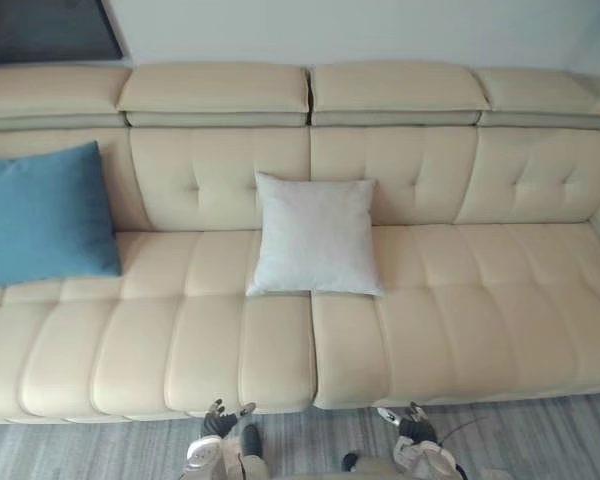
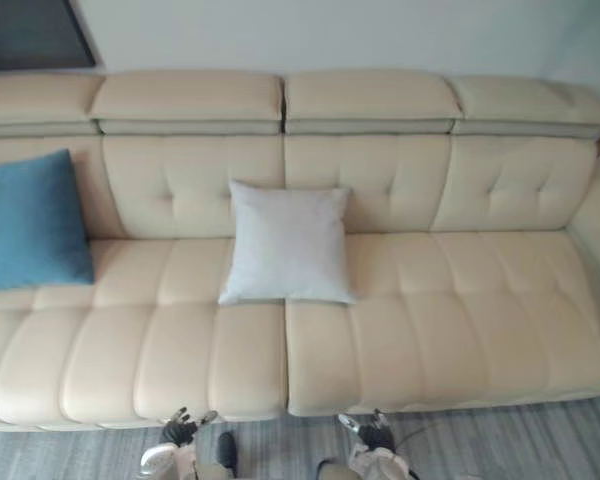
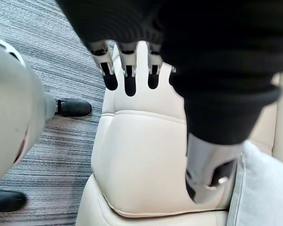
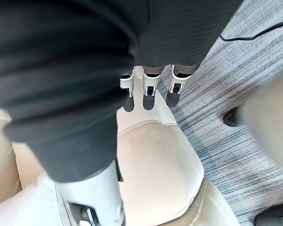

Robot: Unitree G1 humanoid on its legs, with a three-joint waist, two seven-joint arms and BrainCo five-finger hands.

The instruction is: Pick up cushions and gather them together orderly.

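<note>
Setting: a long cream sofa (image 1: pixel 450 330) stands against a pale wall, with grey striped carpet (image 1: pixel 540 440) in front of it.
Blue cushion (image 1: pixel 45 215): it leans upright against the backrest at the sofa's far left end, slightly tilted.
White cushion (image 1: pixel 315 237): it leans against the backrest near the middle of the sofa, across the seam between two seat sections. It is well apart from the blue one, with bare seat between them.
Left hand (image 1: pixel 218 424): low before the sofa's front edge, left of the middle seam. Its fingers (image 3: pixel 125 75) are straight and released, holding nothing.
Right hand (image 1: pixel 413 428): low before the front edge, right of the seam. Its fingers (image 4: pixel 150 87) are straight and loose, with nothing in them.
Done so far: nothing, judging by how things lie. Neither cushion is lifted and the two are not side by side.
Left to do: take one cushion, probably the white one as it is nearer both hands. Carry it to the other and set the pair upright and touching against the backrest.
Stage: the very start, with neither hand yet on a cushion.
Watch for: a soft cushion may slump when set down, so the row may need squaring.
</note>
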